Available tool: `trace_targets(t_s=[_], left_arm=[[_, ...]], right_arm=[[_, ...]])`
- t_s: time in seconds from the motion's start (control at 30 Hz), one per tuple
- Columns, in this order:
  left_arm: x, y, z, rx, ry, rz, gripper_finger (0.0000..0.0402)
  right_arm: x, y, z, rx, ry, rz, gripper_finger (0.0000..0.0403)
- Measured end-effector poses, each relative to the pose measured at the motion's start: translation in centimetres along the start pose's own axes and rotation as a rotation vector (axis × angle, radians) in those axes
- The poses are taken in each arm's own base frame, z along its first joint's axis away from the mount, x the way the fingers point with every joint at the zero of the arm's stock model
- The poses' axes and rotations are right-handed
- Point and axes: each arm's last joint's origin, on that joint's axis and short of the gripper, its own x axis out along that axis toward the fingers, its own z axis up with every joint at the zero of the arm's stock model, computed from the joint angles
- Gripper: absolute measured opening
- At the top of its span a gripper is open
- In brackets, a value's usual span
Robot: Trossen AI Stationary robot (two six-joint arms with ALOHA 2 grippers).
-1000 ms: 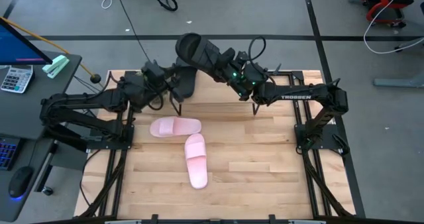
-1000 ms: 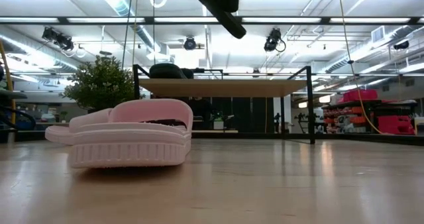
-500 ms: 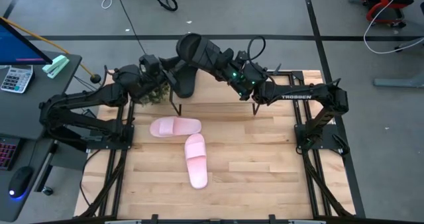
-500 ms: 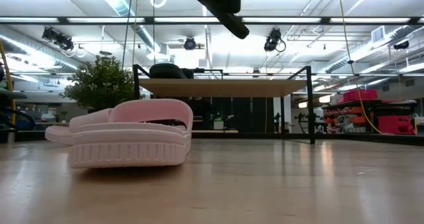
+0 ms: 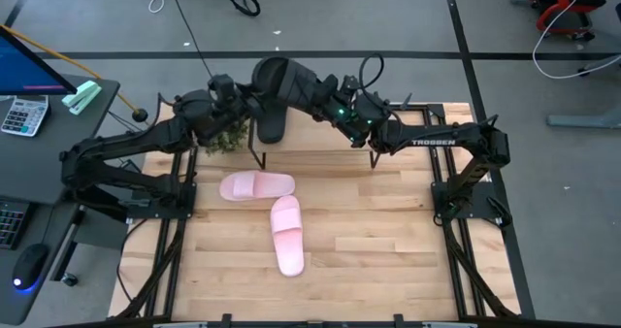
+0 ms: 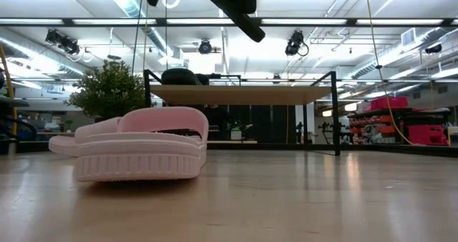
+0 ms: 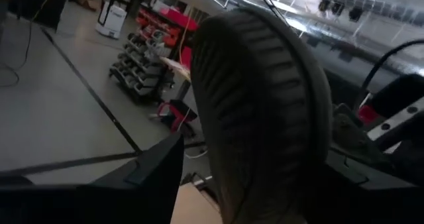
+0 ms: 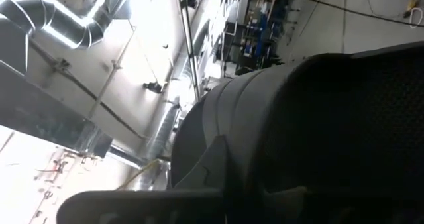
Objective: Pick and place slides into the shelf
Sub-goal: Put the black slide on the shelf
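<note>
My right gripper (image 5: 322,97) is shut on a black slide (image 5: 279,79) and holds it in the air above the shelf's (image 6: 240,94) left end. A second black slide (image 5: 272,124) lies on the shelf's top board. Two pink slides (image 5: 256,185) (image 5: 286,235) lie sole down on the tabletop. My left gripper (image 5: 241,97) stands open beside the held slide. In the left wrist view that slide's ribbed sole (image 7: 265,98) fills the space between its fingers (image 7: 156,171); I cannot tell whether they touch it. My right gripper holds the black slide by its end nearest the wrist (image 5: 312,90), coming level from the table's right. The slide's own body (image 8: 311,124) hides the place of contact in the right wrist view. The slide sticks out toward the table's left, lifted clear of the shelf.
A small green plant (image 5: 223,139) stands at the shelf's left end, under my left arm. The shelf's thin black legs (image 6: 336,113) stand on the far part of the tabletop. The tabletop's near half (image 5: 369,260) lies bare beside the pink slides.
My left gripper has gone toward the table's far edge, away from the black slide on the shelf and up beside the held slide, and it has rolled about its own axis. It now shows at the top of the low view.
</note>
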Motion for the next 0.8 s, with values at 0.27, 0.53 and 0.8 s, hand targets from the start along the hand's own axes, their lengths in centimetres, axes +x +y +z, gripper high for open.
trace_targets(t_s=[0.27,0.53,0.8], left_arm=[[0.8,0.2,-0.7,-0.038,0.016,0.011,0.0184],[1.2,1.0,-0.4,-0.027,0.005,0.045,0.0070],[1.3,1.2,-0.2,-0.019,-0.001,0.052,0.0071]], right_arm=[[0.0,-0.3,-0.1,-0.044,0.016,-0.018,0.0016],[0.0,-0.3,-0.3,-0.055,0.076,-0.015,0.0039],[0.0,-0.3,-0.5,-0.062,0.129,0.001,0.0055]])
